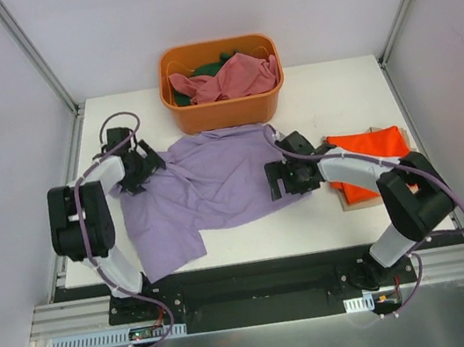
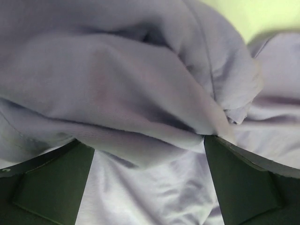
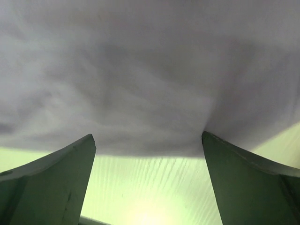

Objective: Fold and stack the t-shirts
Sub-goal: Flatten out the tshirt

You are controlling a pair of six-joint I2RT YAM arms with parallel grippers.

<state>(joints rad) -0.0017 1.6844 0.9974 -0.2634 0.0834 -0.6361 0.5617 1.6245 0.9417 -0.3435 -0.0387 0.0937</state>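
Lavender-purple t-shirt (image 1: 216, 185) mid-tabletop (image 1: 270, 238), spread out but rumpled, upper left corner doubled over. Looks soft, thin and light; probably sags, bunches and slides rather than holding any shape. Left tool (image 1: 146, 168) at the upper left edge, spread wide around a bunched fold, not yet pinching it. Right tool (image 1: 279, 179) at the right edge, likewise spread, hem just ahead. Best taken at hem or shoulder seam, all layers together. Orange-red t-shirt (image 1: 371, 154) folded at right; pink t-shirt (image 1: 234, 77) and green t-shirt (image 1: 214, 68) heaped in the tub (image 1: 227, 116).
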